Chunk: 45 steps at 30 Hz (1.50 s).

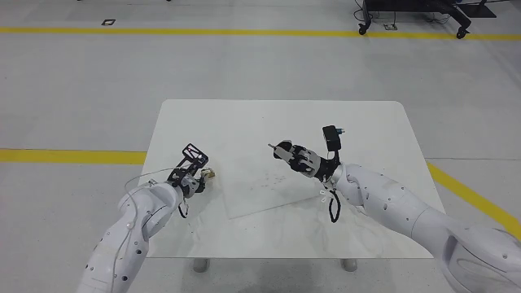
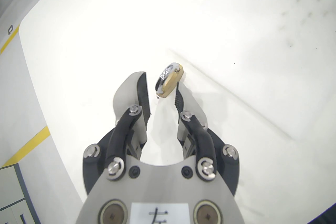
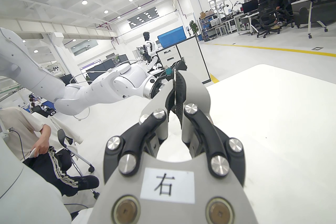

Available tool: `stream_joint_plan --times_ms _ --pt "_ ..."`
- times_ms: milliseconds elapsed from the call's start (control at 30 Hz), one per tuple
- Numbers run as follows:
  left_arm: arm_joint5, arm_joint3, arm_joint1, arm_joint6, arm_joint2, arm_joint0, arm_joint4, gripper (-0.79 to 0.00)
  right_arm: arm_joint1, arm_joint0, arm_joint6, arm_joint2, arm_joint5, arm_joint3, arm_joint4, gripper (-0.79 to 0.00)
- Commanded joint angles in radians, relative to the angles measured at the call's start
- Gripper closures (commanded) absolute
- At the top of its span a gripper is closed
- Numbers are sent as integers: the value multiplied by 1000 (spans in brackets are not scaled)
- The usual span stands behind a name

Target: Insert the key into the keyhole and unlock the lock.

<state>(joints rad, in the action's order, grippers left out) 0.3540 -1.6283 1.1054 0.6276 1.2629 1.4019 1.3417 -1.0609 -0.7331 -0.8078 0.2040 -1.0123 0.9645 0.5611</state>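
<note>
A small brass padlock (image 2: 169, 82) with a silver shackle rests on the white table (image 2: 236, 12), right at the fingertips of my left gripper (image 2: 159, 79). That gripper is open, and the padlock lies against the inner tip of one finger (image 2: 179, 96). In the top view the padlock (image 1: 210, 175) sits just off my left gripper (image 1: 195, 171), near the table's left edge. My right gripper (image 1: 281, 151) hovers over the table's middle, shut on a thin metal key (image 3: 172, 93) seen edge-on between its pads. My right gripper (image 3: 176, 78) points toward the left arm.
A thin clear sheet (image 1: 260, 187) lies on the table between the two arms, and its edge (image 2: 236, 96) runs just past the padlock. The table's left edge (image 1: 155, 163) is close to the left arm. A grey cabinet (image 3: 183, 57) stands beyond the table's corner.
</note>
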Motion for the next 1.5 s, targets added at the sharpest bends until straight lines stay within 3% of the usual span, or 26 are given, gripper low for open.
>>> stream_joint_plan --times_ms 0,200,400,467,500,533,1300,1333,1400,1467 --pt "3 2 0 0 -1 -2 -2 -354 0 0 0 0 0 0 0 0" --pt "25 21 1 -6 -8 -19 -17 -363 0 0 0 0 0 0 0 0" --pt "35 55 5 -4 -22 -51 -28 -302 0 0 0 0 0 0 0 0" --pt "42 61 5 0 -27 -56 -32 -160 0 0 0 0 0 0 0 0" --pt "44 63 5 0 -28 -57 -33 -49 0 0 0 0 0 0 0 0" --pt "44 64 5 1 -28 -57 -31 0 0 0 0 0 0 0 0 0" --pt "29 54 3 -75 4 -39 -82 0 0 0 0 0 0 0 0 0" --pt "31 51 5 -97 8 -36 -130 0 0 0 0 0 0 0 0 0" --pt "78 85 11 -114 47 -46 -382 0 0 -2 4 2 6 2 -2 0" --pt "183 164 14 11 62 -95 -720 0 -5 -14 36 20 39 27 -27 0"
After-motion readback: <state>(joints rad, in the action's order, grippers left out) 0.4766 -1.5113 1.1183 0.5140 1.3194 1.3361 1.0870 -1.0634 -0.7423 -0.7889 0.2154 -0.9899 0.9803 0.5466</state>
